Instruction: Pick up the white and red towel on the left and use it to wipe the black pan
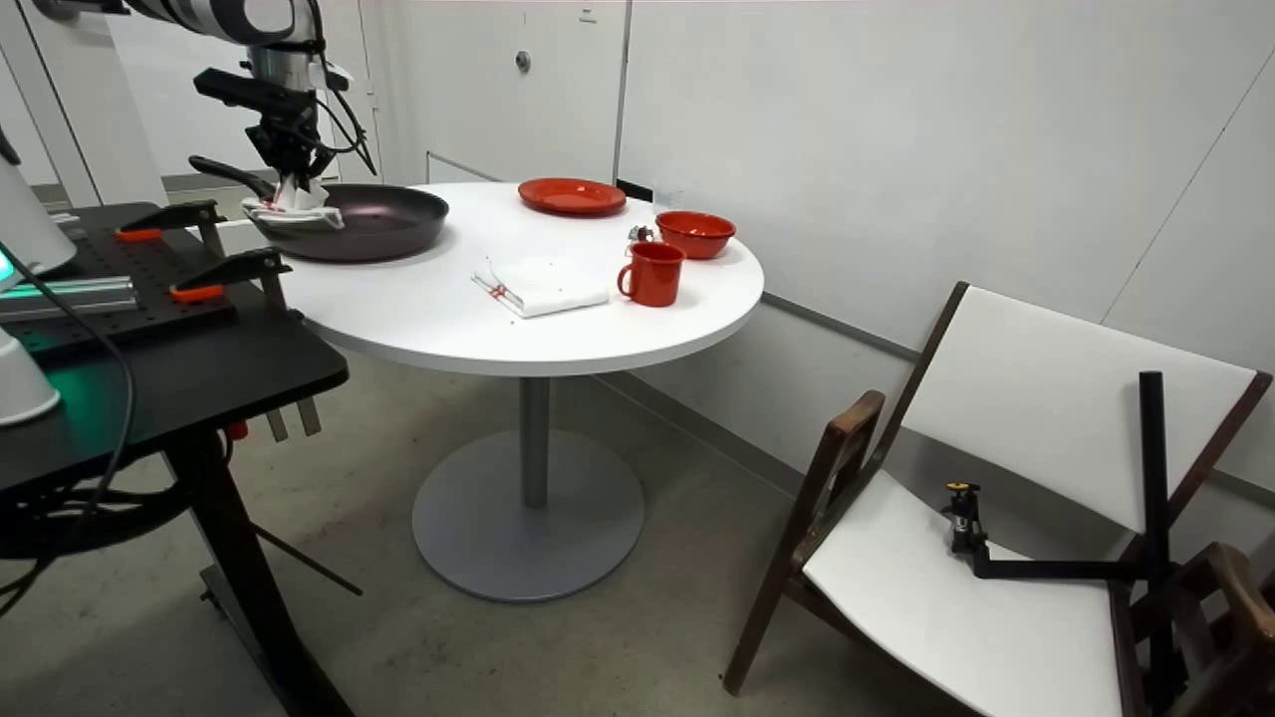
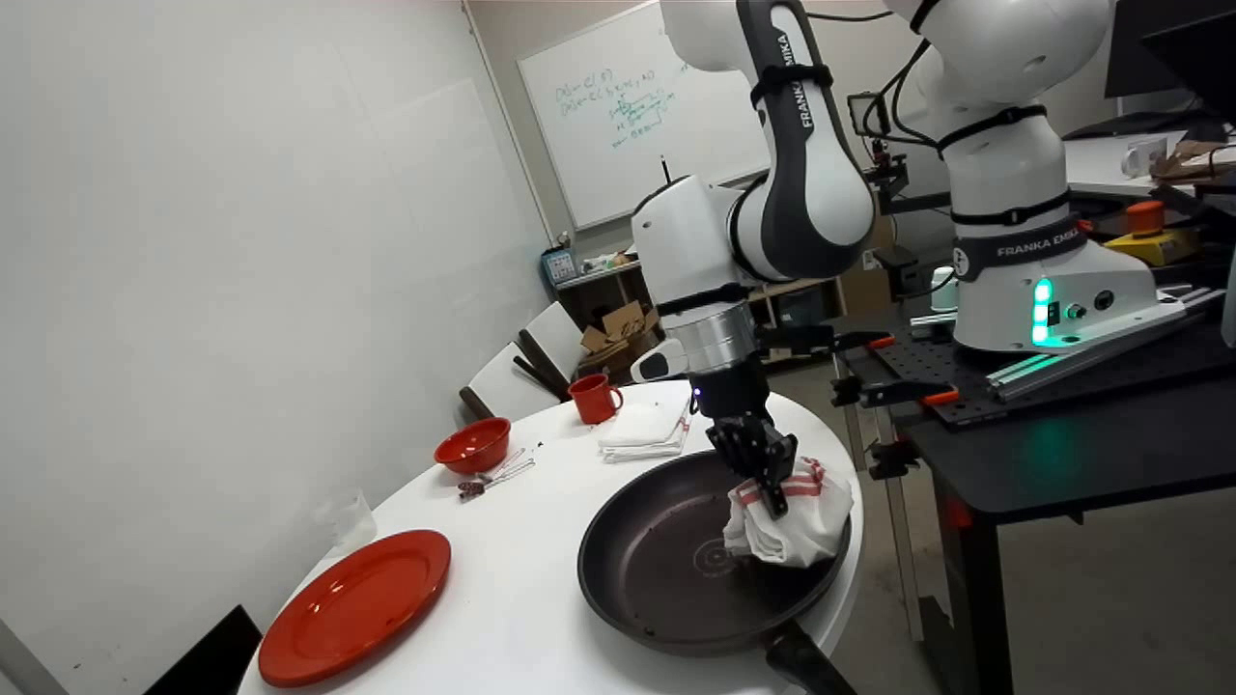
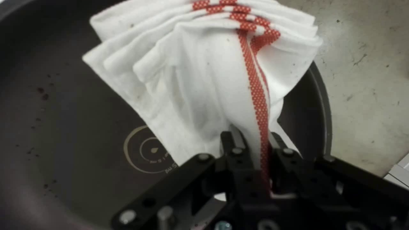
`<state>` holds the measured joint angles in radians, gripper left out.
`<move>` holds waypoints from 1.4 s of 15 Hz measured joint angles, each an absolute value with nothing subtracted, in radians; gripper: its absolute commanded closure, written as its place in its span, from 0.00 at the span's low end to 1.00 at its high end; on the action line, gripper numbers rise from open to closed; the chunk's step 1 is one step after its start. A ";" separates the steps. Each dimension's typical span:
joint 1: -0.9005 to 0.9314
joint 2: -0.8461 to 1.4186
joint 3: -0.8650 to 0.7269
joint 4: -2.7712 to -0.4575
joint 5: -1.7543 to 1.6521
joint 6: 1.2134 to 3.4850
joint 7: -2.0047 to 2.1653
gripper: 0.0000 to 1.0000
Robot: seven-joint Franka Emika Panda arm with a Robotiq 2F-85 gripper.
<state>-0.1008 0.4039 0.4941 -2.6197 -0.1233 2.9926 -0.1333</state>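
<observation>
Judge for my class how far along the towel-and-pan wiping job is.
Done: the white and red towel is picked up, pinched in the closed gripper. In hand: apparently the wiping, with the towel over one side of the black pan; contact and rubbing can't be confirmed. Left: probably the rest of the pan, where dark specks show.

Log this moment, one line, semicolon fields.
jaws: shut on white and red towel; towel: over black pan, hiding part of its rim; specks: visible in pan; wiping motion: cannot tell
</observation>
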 measured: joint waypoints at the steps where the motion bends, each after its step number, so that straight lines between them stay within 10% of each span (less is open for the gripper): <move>1: -0.115 0.395 0.515 -2.616 -0.104 2.969 -0.145 0.85; 21: 0.076 0.047 0.230 -2.787 -0.132 2.924 -0.008 0.95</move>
